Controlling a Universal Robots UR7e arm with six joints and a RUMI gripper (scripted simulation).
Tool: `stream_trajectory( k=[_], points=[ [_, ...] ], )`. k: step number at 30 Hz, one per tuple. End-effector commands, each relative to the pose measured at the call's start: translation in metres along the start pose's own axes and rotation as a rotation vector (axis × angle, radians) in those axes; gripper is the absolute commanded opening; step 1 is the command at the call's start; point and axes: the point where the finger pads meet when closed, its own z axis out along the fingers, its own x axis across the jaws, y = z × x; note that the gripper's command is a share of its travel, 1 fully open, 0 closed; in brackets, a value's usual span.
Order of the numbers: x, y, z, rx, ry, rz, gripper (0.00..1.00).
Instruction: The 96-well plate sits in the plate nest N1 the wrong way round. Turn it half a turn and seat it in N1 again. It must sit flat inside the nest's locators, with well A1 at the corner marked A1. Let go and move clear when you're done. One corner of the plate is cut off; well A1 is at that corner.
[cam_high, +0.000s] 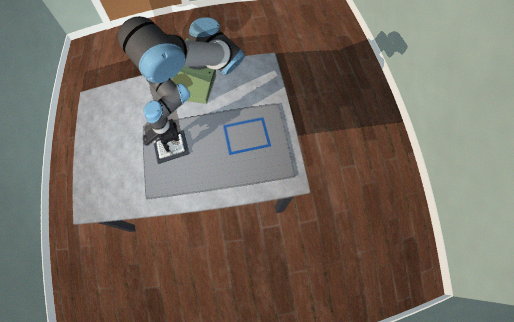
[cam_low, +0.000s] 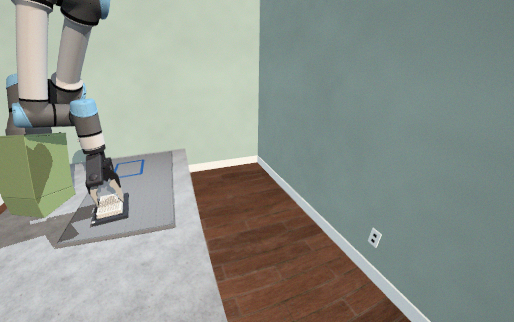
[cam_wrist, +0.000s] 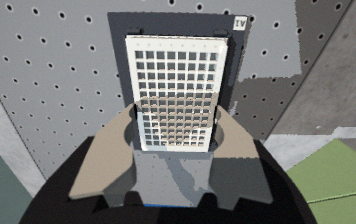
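Note:
The white 96-well plate (cam_high: 162, 150) (cam_low: 109, 207) (cam_wrist: 175, 92) is between the jaws of my gripper (cam_low: 108, 196) (cam_wrist: 175, 105), which is shut on its two long sides. The plate is over the dark nest N1 (cam_low: 126, 204) (cam_wrist: 175, 22), lined up lengthwise with it. In the wrist view, two black locators show just beyond the plate's far short edge. I cannot tell whether the plate is flat in the nest or slightly above it. The A1 mark (cam_wrist: 240, 23) is at the nest's far right corner in the wrist view. The plate's cut corner cannot be made out clearly.
The nest is on a grey perforated board (cam_high: 215, 175) (cam_low: 155, 200) (cam_wrist: 60, 65). A blue rectangle outline (cam_high: 227, 140) (cam_low: 143, 167) is marked on the board, away from the nest. A green box (cam_high: 202, 95) (cam_low: 55, 170) (cam_wrist: 335, 170) stands behind the board, near the arm.

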Motion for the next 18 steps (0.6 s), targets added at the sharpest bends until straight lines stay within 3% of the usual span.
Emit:
stream_trajectory(
  k=[1,11,12,18],
  points=[
    [-0.0015,-0.0010,0.0011,0.002,-0.001,-0.002,0.00],
    [-0.0010,-0.0007,0.0018,0.002,-0.001,-0.001,0.00],
    [-0.0010,-0.0007,0.0018,0.002,-0.001,-0.001,1.00],
    [-0.0010,-0.0007,0.0018,0.002,-0.001,-0.001,1.00]
  ],
)
